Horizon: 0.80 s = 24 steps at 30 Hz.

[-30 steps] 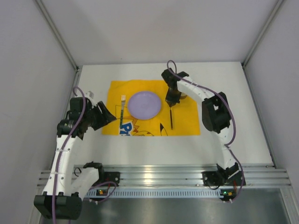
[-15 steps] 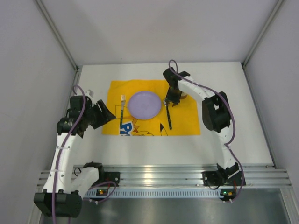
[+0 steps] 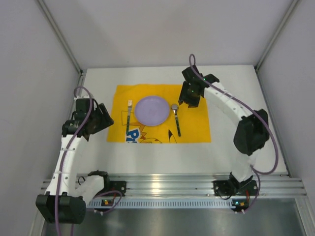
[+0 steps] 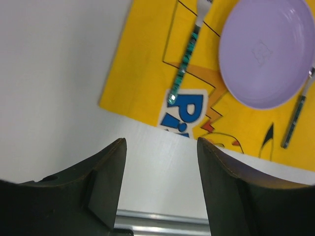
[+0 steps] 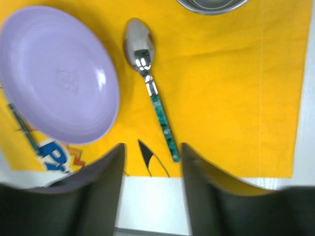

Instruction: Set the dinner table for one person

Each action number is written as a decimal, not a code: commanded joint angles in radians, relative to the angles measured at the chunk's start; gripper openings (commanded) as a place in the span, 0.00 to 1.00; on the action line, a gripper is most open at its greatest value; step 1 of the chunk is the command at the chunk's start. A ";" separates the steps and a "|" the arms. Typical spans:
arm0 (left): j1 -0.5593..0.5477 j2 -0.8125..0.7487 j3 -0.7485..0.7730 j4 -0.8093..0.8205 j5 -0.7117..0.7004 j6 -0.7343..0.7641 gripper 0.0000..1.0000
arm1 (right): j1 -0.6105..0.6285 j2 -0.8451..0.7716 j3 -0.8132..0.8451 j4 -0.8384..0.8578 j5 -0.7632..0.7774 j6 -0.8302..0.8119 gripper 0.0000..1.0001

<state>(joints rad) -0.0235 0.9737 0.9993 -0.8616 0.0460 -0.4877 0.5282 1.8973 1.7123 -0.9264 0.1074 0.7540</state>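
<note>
Large flat matte white rectangular tabletop (image 3: 172, 157): level, spans enclosure left to right, between grey walls. Yellow printed cloth mat (image 3: 197, 123) lies flat on far-centre part. Bare white margin all round mat, widest on near and right sides.

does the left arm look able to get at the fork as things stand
Probably yes: the fork lies flat and uncovered on the yellow mat, beside the purple plate but apart from it. The left pincer is open over the white table on the fork's side, with nothing between.
</note>
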 commanded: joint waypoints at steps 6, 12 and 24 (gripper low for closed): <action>-0.001 -0.263 -0.322 0.537 -0.380 0.267 0.63 | 0.016 -0.512 -0.265 0.187 -0.103 -0.222 0.86; -0.001 -0.391 -0.839 1.264 -0.230 0.350 0.66 | 0.026 -0.845 -0.561 0.359 -0.186 -0.225 1.00; 0.000 0.396 -0.674 1.694 -0.239 0.368 0.58 | 0.027 -1.173 -0.807 0.399 -0.062 -0.389 0.99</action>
<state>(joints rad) -0.0238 1.3041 0.2420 0.6144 -0.2333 -0.1589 0.5434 0.7624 0.9218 -0.5900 -0.0101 0.4335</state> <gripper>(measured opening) 0.589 0.995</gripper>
